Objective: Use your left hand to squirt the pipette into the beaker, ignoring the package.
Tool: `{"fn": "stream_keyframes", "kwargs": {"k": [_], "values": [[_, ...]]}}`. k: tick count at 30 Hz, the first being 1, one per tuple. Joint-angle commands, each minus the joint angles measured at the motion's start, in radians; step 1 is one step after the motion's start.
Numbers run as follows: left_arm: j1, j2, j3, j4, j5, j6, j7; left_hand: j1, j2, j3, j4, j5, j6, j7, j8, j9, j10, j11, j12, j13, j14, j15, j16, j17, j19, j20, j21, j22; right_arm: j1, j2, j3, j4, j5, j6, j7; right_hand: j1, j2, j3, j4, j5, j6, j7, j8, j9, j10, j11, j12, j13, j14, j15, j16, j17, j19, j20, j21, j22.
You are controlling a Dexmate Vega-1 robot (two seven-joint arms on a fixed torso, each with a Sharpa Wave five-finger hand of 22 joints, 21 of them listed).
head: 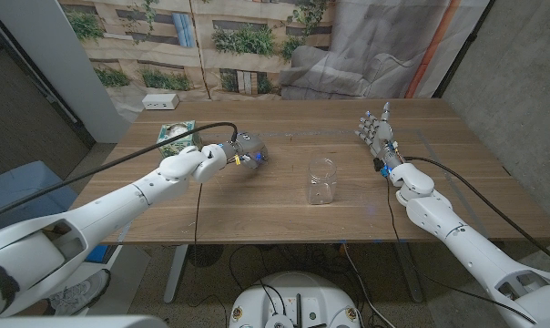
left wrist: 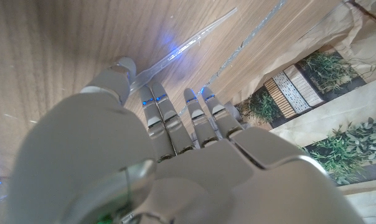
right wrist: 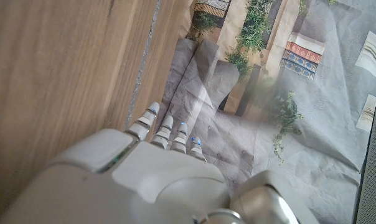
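Clear plastic pipette (left wrist: 182, 45) lies on the table just beyond the left hand (head: 243, 153), fingers curled over it to grasp (grip unconfirmed); beaker (head: 321, 180) nearby; right hand (head: 378, 132) spread, idle.

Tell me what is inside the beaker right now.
The beaker stands upright on the wooden table, and through its clear wall nothing shows inside. Any clear liquid would be too faint to tell. The left hand is off to one side of it, over the pipette.

The head camera looks down over the whole wooden tabletop (head: 257, 205), while each wrist camera looks closely along its own hand at that tabletop and the backdrop.
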Motion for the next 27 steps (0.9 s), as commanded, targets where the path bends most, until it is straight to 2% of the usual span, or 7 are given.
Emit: {"fn": "stream_keyframes", "kwargs": {"k": [1,7,8,13,20,25,27], "values": [[0.022,-0.006,-0.008,-0.026,-0.021,0.064,-0.014,-0.009,0.015,-0.013,0.004,-0.004,0.029,0.002,0.003,0.004,0.030,-0.002,-0.001,0.003,0.023,-0.130,0.007,0.003,0.022,-0.003,0.008,0.005,0.000,0.000,0.000,0.000,0.000,0.000,0.000,0.000,0.059,-0.007,-0.001,0.004,0.001,-0.009,0.006,0.003,-0.004,-0.004,0.001,0.001,-0.008,-0.083,0.005,0.004,0.003,0.002,-0.006,0.004],[0.033,-0.012,-0.007,-0.035,-0.022,0.098,-0.010,-0.009,0.024,-0.020,0.003,-0.004,0.060,0.003,0.004,0.004,0.058,-0.007,-0.001,0.004,0.039,-0.136,0.007,0.002,0.028,-0.011,0.006,0.005,0.000,0.000,0.000,0.001,0.000,0.000,0.000,0.000,0.058,-0.008,-0.001,0.004,0.000,-0.009,0.006,0.002,-0.003,-0.004,0.001,0.000,-0.008,-0.083,0.005,0.004,0.003,0.002,-0.007,0.004],[0.035,-0.012,-0.006,-0.036,-0.020,0.101,-0.006,-0.009,0.025,-0.022,0.002,-0.004,0.065,0.001,0.004,0.004,0.063,-0.007,-0.001,0.004,0.041,-0.137,0.006,0.002,0.031,-0.012,0.006,0.005,0.000,0.000,0.000,0.001,0.000,0.000,0.001,0.000,0.058,-0.008,-0.001,0.004,-0.001,-0.009,0.006,0.002,-0.005,0.007,-0.001,-0.001,-0.007,-0.082,0.006,0.004,0.003,0.002,-0.007,0.004],[0.038,-0.015,-0.001,-0.037,-0.017,0.108,0.007,-0.008,0.031,-0.026,0.002,-0.003,0.088,-0.004,0.006,0.004,0.080,-0.007,-0.001,0.004,0.052,-0.138,0.007,0.003,0.041,-0.016,0.008,0.006,0.000,0.000,0.000,0.001,0.000,0.001,0.001,0.000,0.059,-0.007,-0.001,0.004,0.001,-0.010,0.007,0.002,-0.009,-0.007,-0.002,-0.001,-0.008,-0.083,0.006,0.004,0.003,0.002,-0.007,0.004],[0.034,-0.023,0.014,-0.027,0.000,0.111,0.023,-0.004,0.044,-0.031,0.001,-0.003,0.114,-0.005,0.005,0.005,0.107,-0.011,-0.001,0.006,0.071,-0.144,0.008,0.004,0.063,-0.019,0.012,0.006,0.000,0.000,0.000,0.002,0.000,0.001,0.001,0.000,0.059,-0.007,-0.001,0.004,0.002,-0.009,0.007,0.002,0.016,-0.005,0.009,0.000,-0.008,-0.084,0.006,0.004,0.003,0.003,-0.007,0.004],[0.036,-0.030,0.021,-0.020,0.011,0.118,0.053,0.005,0.059,-0.038,-0.003,-0.003,0.153,-0.014,0.005,0.005,0.154,-0.012,0.004,0.008,0.095,-0.152,0.007,0.005,0.083,-0.028,0.014,0.007,0.001,0.001,0.000,0.002,0.000,0.001,0.001,0.000,0.059,-0.007,-0.001,0.004,0.002,-0.009,0.007,0.003,0.000,-0.003,0.004,0.001,-0.006,-0.085,0.006,0.004,0.003,0.003,-0.008,0.004],[0.038,-0.034,0.021,-0.019,0.007,0.120,0.059,0.005,0.063,-0.041,-0.002,-0.004,0.165,-0.008,0.005,0.005,0.162,-0.013,0.005,0.008,0.105,-0.151,0.008,0.005,0.090,-0.029,0.015,0.007,0.001,0.001,0.000,0.002,0.000,0.001,0.001,0.000,0.059,-0.007,-0.001,0.004,0.001,-0.008,0.007,0.003,-0.010,-0.007,0.000,0.001,-0.007,-0.084,0.006,0.004,0.003,0.002,-0.008,0.004]]}}
